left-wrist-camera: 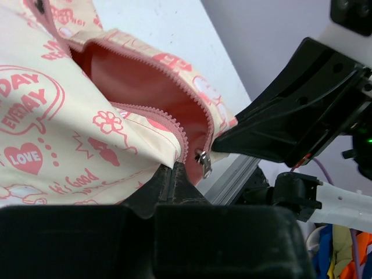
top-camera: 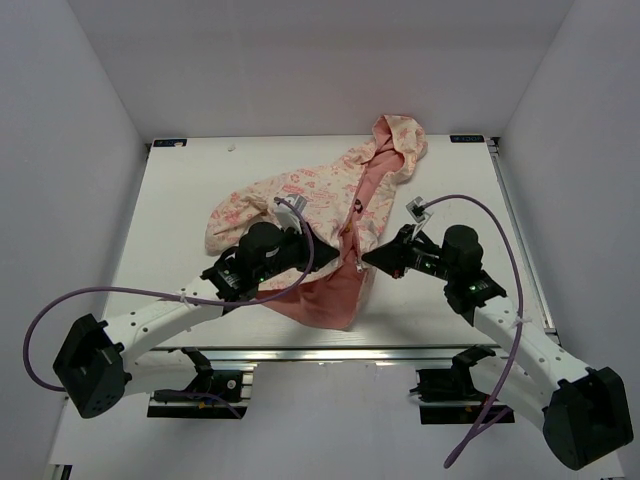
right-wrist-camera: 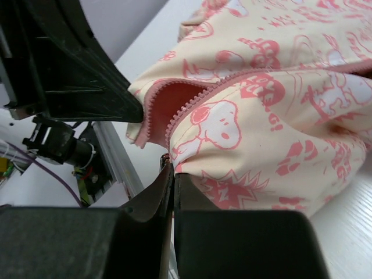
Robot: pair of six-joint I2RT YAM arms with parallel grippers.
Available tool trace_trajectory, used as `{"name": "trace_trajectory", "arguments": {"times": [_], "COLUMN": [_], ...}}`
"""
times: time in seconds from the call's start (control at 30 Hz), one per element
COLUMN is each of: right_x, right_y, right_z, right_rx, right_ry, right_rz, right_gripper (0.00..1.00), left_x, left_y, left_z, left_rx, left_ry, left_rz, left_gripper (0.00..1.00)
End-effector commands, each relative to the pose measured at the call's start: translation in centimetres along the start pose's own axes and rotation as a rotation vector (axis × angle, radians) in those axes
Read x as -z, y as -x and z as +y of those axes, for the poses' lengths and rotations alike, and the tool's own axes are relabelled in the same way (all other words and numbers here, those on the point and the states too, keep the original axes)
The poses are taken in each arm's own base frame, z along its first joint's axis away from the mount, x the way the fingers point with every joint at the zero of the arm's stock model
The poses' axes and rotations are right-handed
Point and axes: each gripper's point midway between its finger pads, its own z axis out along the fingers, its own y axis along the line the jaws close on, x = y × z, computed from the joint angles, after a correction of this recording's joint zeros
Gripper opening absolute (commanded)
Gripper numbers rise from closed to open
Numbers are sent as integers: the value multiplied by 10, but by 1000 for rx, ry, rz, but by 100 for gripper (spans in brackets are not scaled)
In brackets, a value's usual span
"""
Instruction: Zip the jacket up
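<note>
Closest in, my left pincer point(left-wrist-camera: 174, 170) is pinched together on the jacket point(top-camera: 330, 195) hem beside the pull point(left-wrist-camera: 203, 163). My right pincer point(right-wrist-camera: 168, 168) is clamped on the facing hem. Jacket lies mid-bench, hood toward the far edge, front open. I judge I'm seating the zip's bottom ends; next, one pincer takes the pull while the other holds the hem taut. White bench point(top-camera: 180, 200), plain white walls point(top-camera: 60, 100).

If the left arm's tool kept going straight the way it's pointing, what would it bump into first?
The left tool pinches the jacket by its zipper; just beyond, it would likely hit the right tool, which faces it.
</note>
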Motion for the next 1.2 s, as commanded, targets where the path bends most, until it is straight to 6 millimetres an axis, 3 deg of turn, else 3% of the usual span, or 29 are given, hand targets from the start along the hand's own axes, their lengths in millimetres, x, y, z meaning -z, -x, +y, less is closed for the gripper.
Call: {"name": "trace_trajectory", "arguments": {"times": [0.0, 0.3, 0.7, 1.17], "right_x": [-2, 1, 6, 2], "right_y": [20, 14, 32, 30], "right_z": [27, 35, 38, 39], "right_rx": [75, 70, 34, 13], "right_ry": [151, 226, 227, 238], "right_rz": [-79, -138, -281, -262], "right_gripper": [0, 0, 0, 0], "left_x": [2, -1, 2, 4], "left_y": [23, 31, 35, 36], "left_z": [-25, -26, -21, -26], "left_rx": [-4, 61, 198, 269], "left_ry": [-106, -107, -113, -158], "left_rz": [-89, -138, -205, -226], "left_gripper": [0, 0, 0, 0]}}
